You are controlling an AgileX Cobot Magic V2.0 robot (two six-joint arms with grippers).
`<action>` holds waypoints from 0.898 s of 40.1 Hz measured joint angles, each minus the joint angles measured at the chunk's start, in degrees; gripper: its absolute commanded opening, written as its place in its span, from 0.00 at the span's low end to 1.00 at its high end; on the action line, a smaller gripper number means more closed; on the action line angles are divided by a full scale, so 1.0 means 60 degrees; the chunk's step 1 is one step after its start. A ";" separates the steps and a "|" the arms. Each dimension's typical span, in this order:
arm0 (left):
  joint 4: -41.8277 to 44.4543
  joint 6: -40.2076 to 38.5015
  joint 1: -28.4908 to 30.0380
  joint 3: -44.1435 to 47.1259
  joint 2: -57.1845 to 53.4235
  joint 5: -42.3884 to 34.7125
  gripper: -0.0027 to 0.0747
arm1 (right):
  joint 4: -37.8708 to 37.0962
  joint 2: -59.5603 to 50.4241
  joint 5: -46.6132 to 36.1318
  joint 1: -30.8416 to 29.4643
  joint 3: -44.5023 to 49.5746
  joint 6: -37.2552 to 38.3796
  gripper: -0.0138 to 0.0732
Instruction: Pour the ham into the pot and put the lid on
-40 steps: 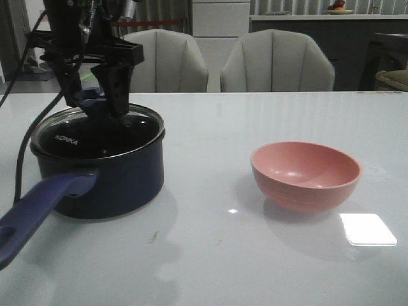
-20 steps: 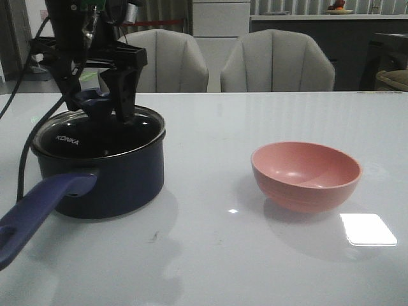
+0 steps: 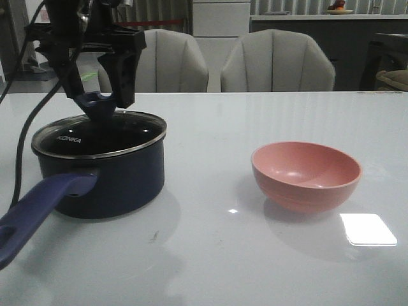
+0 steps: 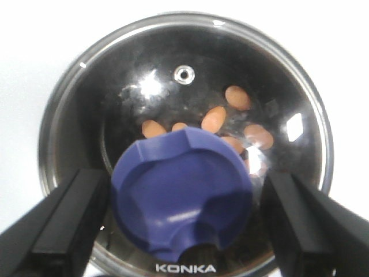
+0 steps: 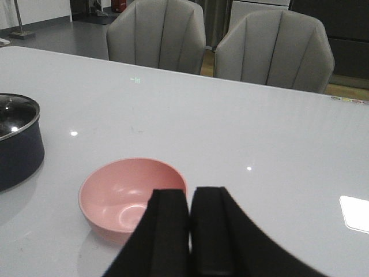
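Observation:
The dark navy pot (image 3: 108, 182) stands at the table's left, its long handle (image 3: 38, 210) pointing toward the front. The glass lid (image 3: 95, 137) with KONKA lettering rests on it, blue knob (image 3: 97, 105) on top. Through the glass in the left wrist view, several orange ham chunks (image 4: 214, 118) lie inside. My left gripper (image 3: 99, 94) is around the top of the knob (image 4: 181, 193), open, its fingers (image 4: 69, 225) standing apart on either side of it. My right gripper (image 5: 190, 199) is shut and empty, near the pink bowl (image 5: 130, 193).
The empty pink bowl (image 3: 306, 175) sits right of centre. A bright light patch (image 3: 368, 229) reflects off the table beside it. Two grey chairs (image 3: 277, 60) stand behind the far edge. A black cable (image 3: 22, 153) hangs by the pot's left side.
My left gripper has opened wider around the lid's knob. The lid stays on the pot. The bowl has not moved.

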 measured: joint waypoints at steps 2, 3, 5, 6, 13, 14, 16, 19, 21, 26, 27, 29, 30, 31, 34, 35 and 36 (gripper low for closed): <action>0.0000 0.0000 0.0000 0.0000 -0.0065 0.0000 0.75 | 0.0000 0.0000 0.0000 0.0000 0.0000 0.0000 0.35; 0.0000 0.0000 0.0000 0.0000 -0.0119 0.0000 0.75 | 0.0000 0.0000 0.0000 0.0000 0.0000 0.0000 0.35; 0.0080 0.0000 0.0000 0.0000 -0.0220 0.0000 0.75 | 0.0000 0.0000 0.0000 0.0000 0.0000 0.0000 0.35; 0.0104 0.0000 0.0000 0.0000 -0.0270 0.0000 0.75 | 0.0000 0.0000 0.0000 0.0000 0.0000 0.0000 0.35; 0.0423 0.0000 0.0000 0.0085 -0.0848 0.0018 0.75 | 0.0000 0.0000 0.0000 0.0000 0.0000 0.0000 0.35; 0.0441 0.0000 0.0019 0.0155 -0.1024 0.0018 0.75 | 0.0000 0.0000 0.0000 0.0000 0.0000 0.0000 0.35; 0.0447 0.0000 0.0071 0.0301 -0.1327 0.0018 0.75 | 0.0000 0.0000 0.0000 0.0000 0.0000 0.0000 0.35; 0.0447 0.0000 0.0190 0.0717 -0.2001 0.0018 0.75 | 0.0000 0.0000 0.0000 0.0000 0.0000 0.0000 0.35; 0.0447 0.0000 0.0320 0.1095 -0.2483 0.0018 0.75 | 0.0000 0.0000 0.0000 0.0000 0.0000 0.0000 0.35; 0.0485 0.0000 0.0705 0.2522 -0.3892 -0.0188 0.75 | 0.0000 0.0000 0.0000 0.0000 0.0000 0.0000 0.35; 0.0485 0.0000 0.0778 0.2902 -0.4235 -0.0349 0.75 | 0.0000 0.0000 0.0000 0.0000 0.0000 0.0000 0.35; 0.0523 0.0000 0.0912 0.3675 -0.4935 -0.0763 0.75 | 0.0000 0.0000 0.0000 0.0000 0.0000 0.0000 0.35; 0.0523 0.0000 0.0946 0.3963 -0.5203 -0.0929 0.75 | 0.0000 0.0000 0.0000 0.0000 0.0000 0.0000 0.35; 0.0523 0.0000 0.0995 0.4338 -0.5564 -0.1174 0.75 | 0.0000 0.0000 0.0000 0.0000 0.0000 0.0000 0.35; 0.0523 0.0000 0.1063 0.5243 -0.6573 -0.1795 0.75 | 0.0000 0.0000 0.0000 0.0000 0.0000 0.0000 0.35; 0.0523 0.0000 0.1080 0.5588 -0.6849 -0.2047 0.75 | 0.0000 0.0000 0.0000 0.0000 0.0000 0.0000 0.35; 0.0523 0.0000 0.1080 0.5840 -0.7121 -0.2228 0.75 | 0.0000 0.0000 0.0000 0.0000 0.0000 0.0000 0.35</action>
